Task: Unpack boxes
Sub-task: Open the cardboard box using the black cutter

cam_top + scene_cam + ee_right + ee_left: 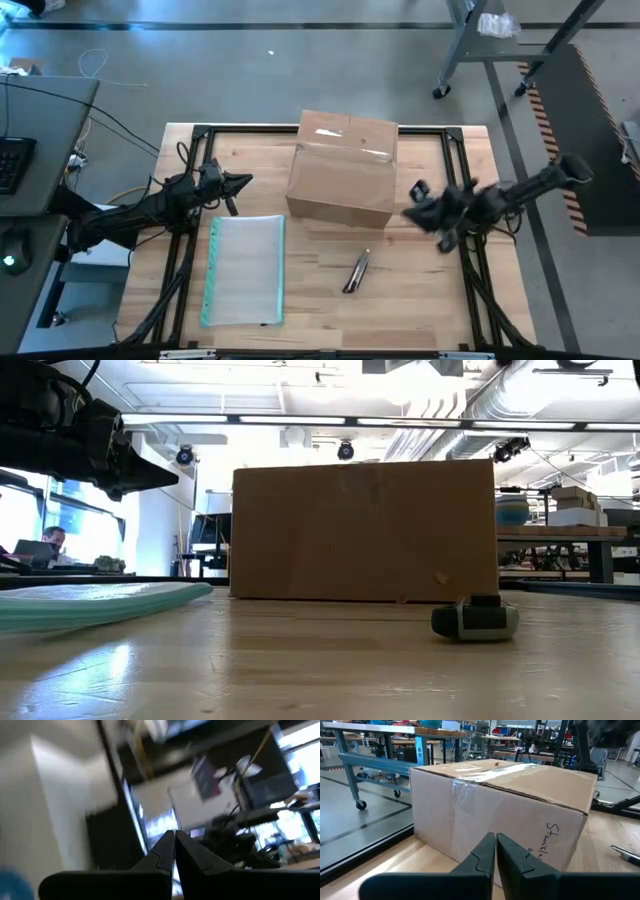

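The brown cardboard box (343,166) stands closed on the table's far middle, clear tape along its top seam (485,772). It also fills the middle of the low view (364,530). My left gripper (246,182) is shut and empty, above the table left of the box, its fingers (495,851) pointing at the box's left side. My right gripper (408,212) is shut and empty, just right of the box's near right corner; its wrist view (174,840) looks up into the room.
A flat clear pouch with a teal edge (244,270) lies on the near left of the table. A small dark and silver tool (357,271) lies near the box's front, also seen in the low view (475,620). A desk with a keyboard (15,160) stands left of the table.
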`<action>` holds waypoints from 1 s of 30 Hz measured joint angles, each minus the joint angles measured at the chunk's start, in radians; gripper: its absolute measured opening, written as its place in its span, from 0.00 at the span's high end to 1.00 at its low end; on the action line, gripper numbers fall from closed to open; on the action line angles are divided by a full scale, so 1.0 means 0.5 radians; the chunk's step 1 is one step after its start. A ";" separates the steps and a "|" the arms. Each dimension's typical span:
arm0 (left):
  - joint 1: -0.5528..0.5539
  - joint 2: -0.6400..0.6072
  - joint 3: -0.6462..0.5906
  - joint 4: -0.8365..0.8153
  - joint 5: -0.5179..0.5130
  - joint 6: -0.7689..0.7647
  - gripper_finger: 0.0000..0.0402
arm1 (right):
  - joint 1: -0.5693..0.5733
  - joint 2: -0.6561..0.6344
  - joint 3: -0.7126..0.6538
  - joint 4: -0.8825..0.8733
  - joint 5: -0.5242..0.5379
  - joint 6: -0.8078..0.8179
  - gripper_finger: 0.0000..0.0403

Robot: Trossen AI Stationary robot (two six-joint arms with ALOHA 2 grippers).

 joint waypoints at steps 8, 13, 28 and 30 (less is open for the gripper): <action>0.000 0.000 0.000 0.001 0.001 0.000 1.00 | 0.192 0.666 0.856 -1.260 -0.052 0.445 1.00; 0.000 -0.001 0.000 0.001 0.000 0.000 1.00 | 0.190 1.037 1.294 -2.149 -0.075 1.192 0.96; -0.001 -0.001 0.000 0.001 0.000 -0.110 1.00 | 0.246 1.835 1.436 -2.818 -0.322 2.488 0.34; -0.001 -0.001 0.000 0.001 0.001 -0.181 1.00 | 0.230 1.889 1.436 -2.825 -0.319 2.581 0.27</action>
